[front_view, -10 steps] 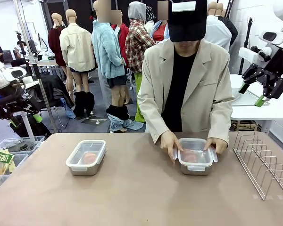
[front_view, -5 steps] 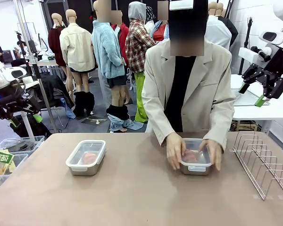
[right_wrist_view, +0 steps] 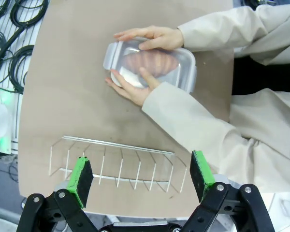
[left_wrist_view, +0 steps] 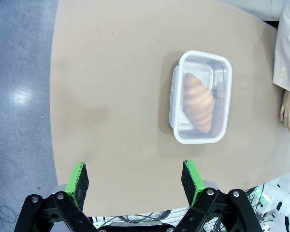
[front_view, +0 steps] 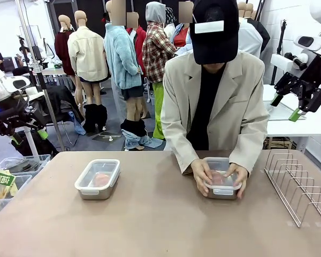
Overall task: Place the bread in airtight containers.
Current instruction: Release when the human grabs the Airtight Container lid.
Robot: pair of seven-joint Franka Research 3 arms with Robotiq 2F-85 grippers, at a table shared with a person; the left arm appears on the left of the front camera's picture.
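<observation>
Brown counter [front_view: 150, 219], person standing far side. Left jaws [left_wrist_view: 135, 181] spread wide, empty, above lidded tin [left_wrist_view: 200, 104] holding croissant [left_wrist_view: 199, 101]. Right jaws [right_wrist_view: 141, 176] wide, empty, over wire rack [right_wrist_view: 118, 166]. Person's hands [right_wrist_view: 152, 37] press lid on second tin [front_view: 222, 184], croissant inside.

Two tins are set on the table [front_view: 150, 219], well apart: the left tin [front_view: 97, 179] toward the robot's left, the right tin [front_view: 222, 184] toward its right, nearer the person [front_view: 211, 101] standing at the far side. A croissant [left_wrist_view: 198, 101] is enclosed in the left tin under its lid [left_wrist_view: 201, 97]. The right tin is flanked by the person's hands [front_view: 201, 175], one pressed on each side. The wire rack [front_view: 298, 184] is placed to the right of that tin, near the table's right edge.
</observation>
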